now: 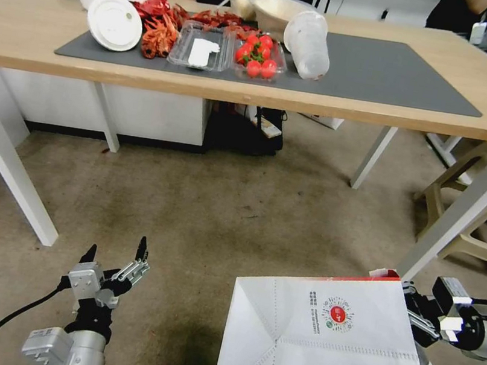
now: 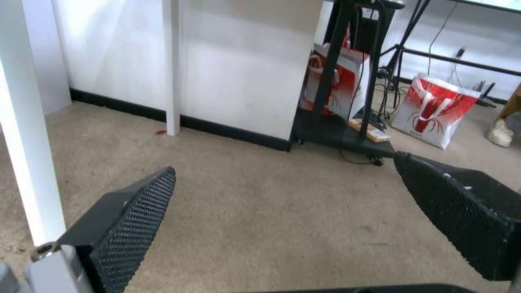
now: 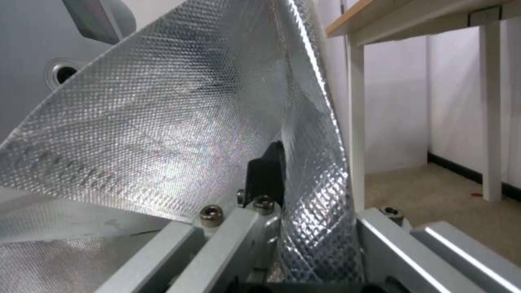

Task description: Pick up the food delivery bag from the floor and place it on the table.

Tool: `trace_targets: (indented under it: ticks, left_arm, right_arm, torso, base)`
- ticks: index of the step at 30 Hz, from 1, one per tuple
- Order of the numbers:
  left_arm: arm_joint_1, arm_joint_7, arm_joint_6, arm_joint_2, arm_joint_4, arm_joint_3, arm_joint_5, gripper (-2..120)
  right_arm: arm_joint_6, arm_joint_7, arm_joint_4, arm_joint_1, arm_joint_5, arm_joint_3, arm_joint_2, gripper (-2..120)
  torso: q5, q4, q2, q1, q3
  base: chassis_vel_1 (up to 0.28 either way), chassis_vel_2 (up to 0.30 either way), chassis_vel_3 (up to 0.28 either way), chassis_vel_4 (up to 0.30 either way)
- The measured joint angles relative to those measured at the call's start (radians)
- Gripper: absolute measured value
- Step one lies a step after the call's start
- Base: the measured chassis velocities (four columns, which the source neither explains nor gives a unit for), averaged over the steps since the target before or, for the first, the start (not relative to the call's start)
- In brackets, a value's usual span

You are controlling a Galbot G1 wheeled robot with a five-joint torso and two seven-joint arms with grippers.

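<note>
Head view shows us the light-wood counter point(image 1: 388, 109) on white legs at the far side, its dark grey mat point(image 1: 381, 75) carrying red crayfish point(image 1: 159, 30), tomatoes point(image 1: 257, 56) and white bowls. Stained brownish carpet floor point(image 1: 222, 204) lies between. Near right, our right end effector point(image 1: 418, 321) grips the food delivery bag point(image 1: 322, 353) by its edge; the round red logo point(image 1: 338, 314) is unreadable. Our left end effector point(image 1: 116, 255) hangs open, near left.

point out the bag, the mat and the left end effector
bag point(image 1: 322, 347), head view, its white front panel
mat point(image 1: 393, 77), head view, a bare right part
left end effector point(image 1: 115, 253), head view, midway between its open fingertips
</note>
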Motion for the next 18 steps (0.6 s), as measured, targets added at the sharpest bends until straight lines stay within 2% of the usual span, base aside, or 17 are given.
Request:
trace_targets:
  ticks: [8,18]
  left_arm:
    - [0.004,-0.009,-0.004,0.004,0.000,-0.002,0.001,100]
    - [0.003,-0.009,-0.006,0.014,0.004,-0.002,0.000,100]
  right_arm:
    - [0.004,0.000,0.005,-0.006,-0.014,0.002,0.020,0]
    - [0.006,0.001,0.008,-0.013,-0.017,0.012,0.022,0]
  torso:
    - [0.0000,0.0000,0.049,0.008,0.043]
    - [0.0000,0.0000,0.083,0.014,0.071]
  base:
    - [0.000,0.000,0.000,0.000]
    - [0.000,0.000,0.000,0.000]
